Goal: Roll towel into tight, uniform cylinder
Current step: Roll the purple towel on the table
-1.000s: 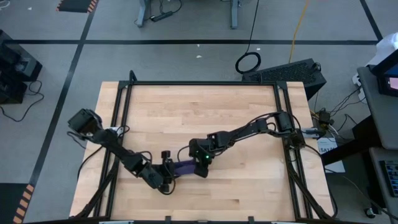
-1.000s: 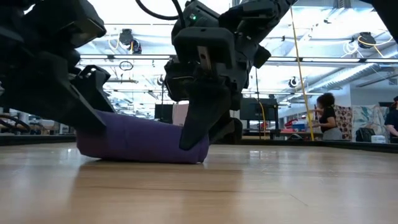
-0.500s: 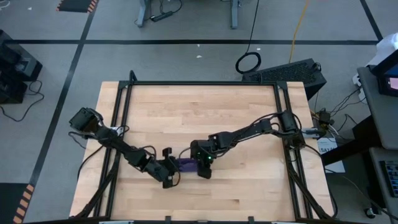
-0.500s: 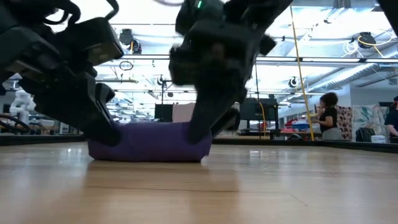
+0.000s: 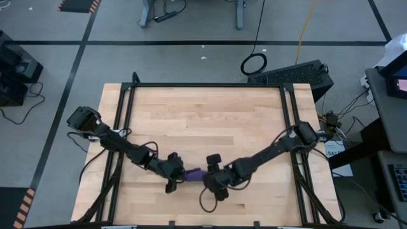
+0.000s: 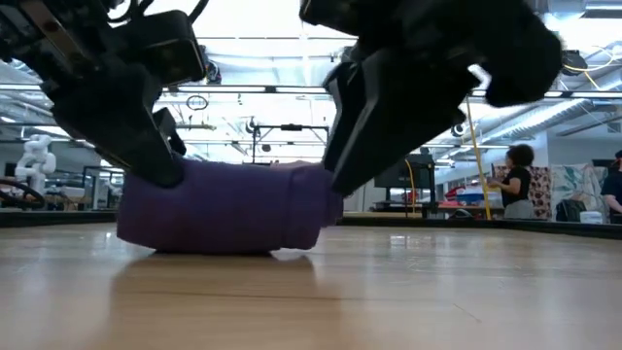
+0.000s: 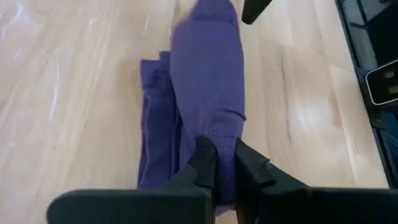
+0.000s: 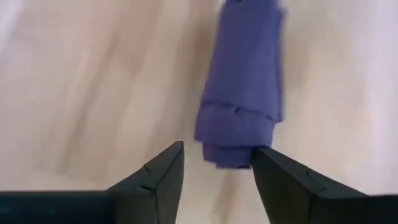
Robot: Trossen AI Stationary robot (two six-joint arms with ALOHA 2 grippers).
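Near the front edge of the table (image 5: 191, 108), a little left of centre, the towel (image 5: 194, 173) is lying as a short purple roll between my two grippers. I am reading it as light, soft and springy: in the left wrist view a flat, still-loose layer is trailing beside the roll (image 7: 155, 124), so I judge it would slacken if let go. My left gripper (image 7: 224, 163) is clenching the roll's left end, its fingers pinching a fold of cloth. My right gripper (image 8: 214, 168) is standing released, fingers spread on either side of the right end without gripping it; that stepped, layered end looks like the place to take hold, low and square across the layers. Bare wood is surrounding the roll, so nothing on the table is blocking me; only the two arms are crowding each other. Far behind, a person (image 6: 512, 180) is standing in the room.
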